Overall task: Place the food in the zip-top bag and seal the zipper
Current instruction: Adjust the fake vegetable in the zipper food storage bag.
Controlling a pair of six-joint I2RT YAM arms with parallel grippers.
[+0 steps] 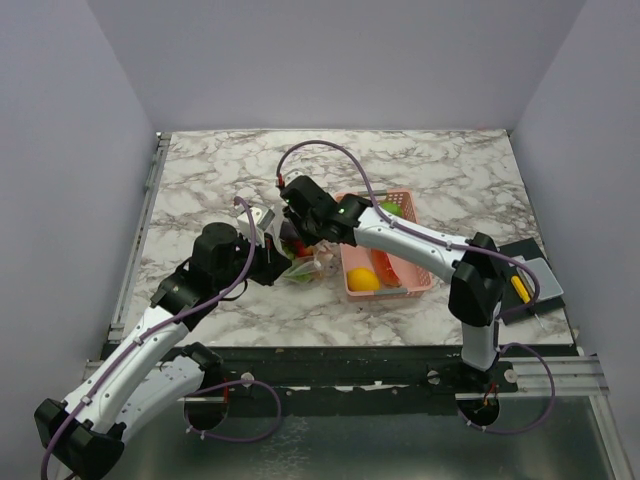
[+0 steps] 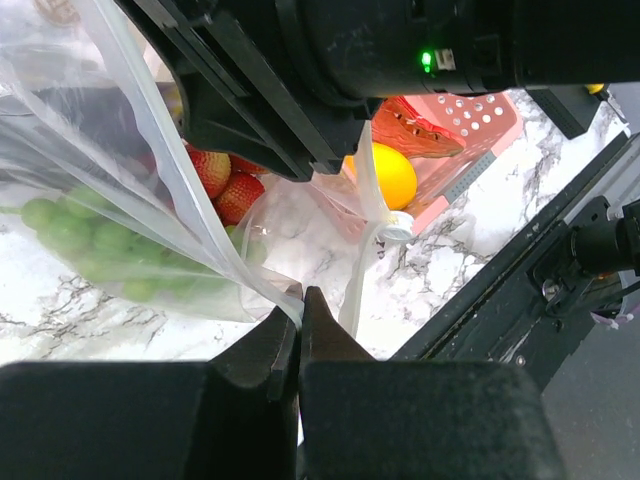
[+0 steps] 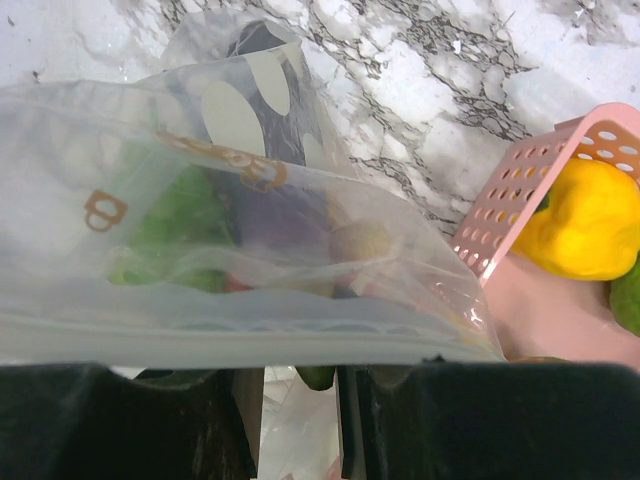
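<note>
left pincer [image 2: 300, 295]: together, clamped on zip-top bag [image 2: 110, 200] edge
right pincer [image 3: 300, 385]: slightly apart, hold unclear
zipper [image 3: 250, 335]: runs 9-to-3, at right pincer's 12

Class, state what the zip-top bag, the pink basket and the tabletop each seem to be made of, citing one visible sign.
The zip-top bag looks like thin clear plastic film: glossy, crinkled, see-through. The basket: rigid pink plastic, matt, moulded holes. The tabletop: marble-look, grey veins; possibly printed laminate.
</note>
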